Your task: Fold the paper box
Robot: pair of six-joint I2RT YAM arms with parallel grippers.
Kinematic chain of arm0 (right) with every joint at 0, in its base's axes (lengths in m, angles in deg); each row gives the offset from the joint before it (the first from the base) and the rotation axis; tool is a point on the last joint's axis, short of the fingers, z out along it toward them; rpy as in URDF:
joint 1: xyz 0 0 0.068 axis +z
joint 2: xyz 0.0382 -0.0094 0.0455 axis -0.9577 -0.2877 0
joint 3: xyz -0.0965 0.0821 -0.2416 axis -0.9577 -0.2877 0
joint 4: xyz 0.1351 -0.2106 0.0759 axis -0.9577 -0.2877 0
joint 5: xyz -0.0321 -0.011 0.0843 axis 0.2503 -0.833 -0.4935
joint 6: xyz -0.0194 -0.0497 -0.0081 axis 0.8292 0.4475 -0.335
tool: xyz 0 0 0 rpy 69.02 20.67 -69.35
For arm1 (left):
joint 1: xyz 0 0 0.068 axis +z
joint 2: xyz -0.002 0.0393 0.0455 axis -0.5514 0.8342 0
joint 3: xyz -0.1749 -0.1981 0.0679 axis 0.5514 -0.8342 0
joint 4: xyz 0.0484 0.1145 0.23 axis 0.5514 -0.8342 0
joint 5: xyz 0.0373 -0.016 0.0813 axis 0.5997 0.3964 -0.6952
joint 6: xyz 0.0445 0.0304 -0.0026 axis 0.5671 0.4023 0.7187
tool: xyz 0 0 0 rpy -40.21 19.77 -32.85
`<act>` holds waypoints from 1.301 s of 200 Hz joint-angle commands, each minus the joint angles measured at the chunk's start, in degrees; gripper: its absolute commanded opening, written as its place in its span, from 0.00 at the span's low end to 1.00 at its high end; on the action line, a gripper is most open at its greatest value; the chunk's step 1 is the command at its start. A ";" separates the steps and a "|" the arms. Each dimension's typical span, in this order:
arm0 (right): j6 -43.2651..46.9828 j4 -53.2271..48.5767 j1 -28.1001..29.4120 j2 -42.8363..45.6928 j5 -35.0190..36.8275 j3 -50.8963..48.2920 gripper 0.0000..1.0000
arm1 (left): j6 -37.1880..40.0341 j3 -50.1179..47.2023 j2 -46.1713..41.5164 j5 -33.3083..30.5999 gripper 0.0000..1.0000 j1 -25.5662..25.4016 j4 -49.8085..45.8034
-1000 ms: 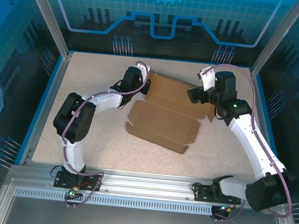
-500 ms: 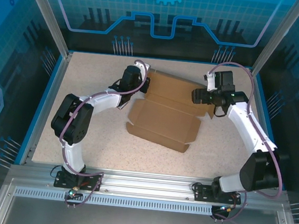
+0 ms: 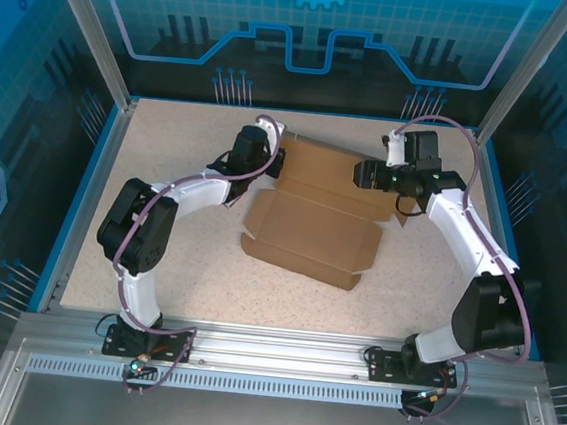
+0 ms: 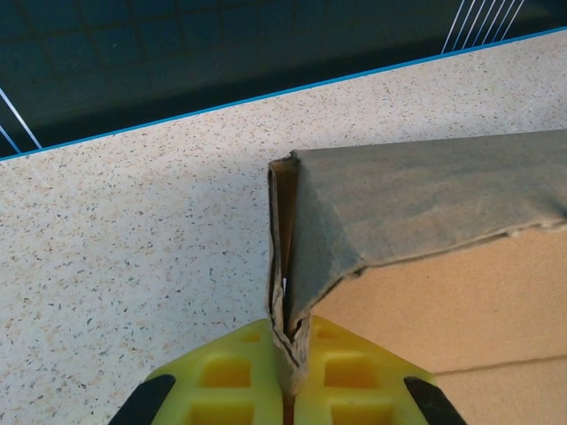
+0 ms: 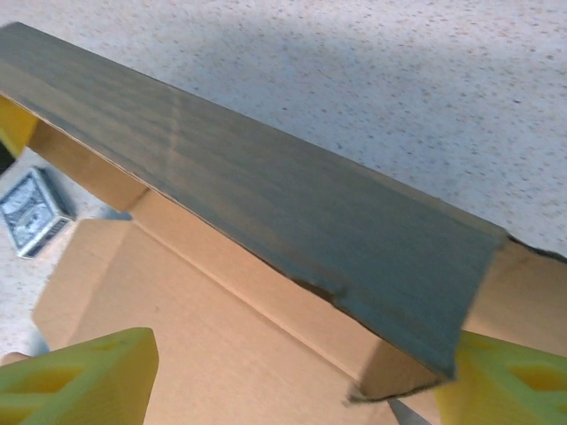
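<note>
Your right arm has pulled its elbow in, carrying the right gripper (image 3: 365, 174) left onto the box's far right corner. The paper box (image 3: 312, 230) lies toward the table's (image 3: 158, 261) far edge, near flap flat. The right jaws stand wide astride the raised far wall, gripping nothing. The left gripper (image 4: 288, 376) pinches the doubled far left corner. Light, stiff, easily creased board: take it by folded edges.

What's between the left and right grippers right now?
The raised rear wall of the paper box spans that gap in the top external view; left gripper shut on one corner, right gripper open at the other end.
</note>
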 commanded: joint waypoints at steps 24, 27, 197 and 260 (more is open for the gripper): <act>-9.45 9.44 -1.64 -0.98 -7.71 -1.01 0.76 | -0.60 -0.92 -2.70 -0.20 0.00 -0.53 0.09; -10.17 10.04 -1.81 -0.93 -8.11 -1.42 0.76 | -0.60 -0.93 -2.69 -0.19 0.00 -0.52 0.01; -8.39 6.76 -3.33 12.63 8.30 -18.72 0.78 | -0.47 -0.48 -2.51 -0.67 0.00 -0.55 0.23; -11.95 14.27 3.01 8.55 14.89 -26.67 0.81 | -0.82 -0.77 -2.98 -0.51 0.00 -0.59 0.26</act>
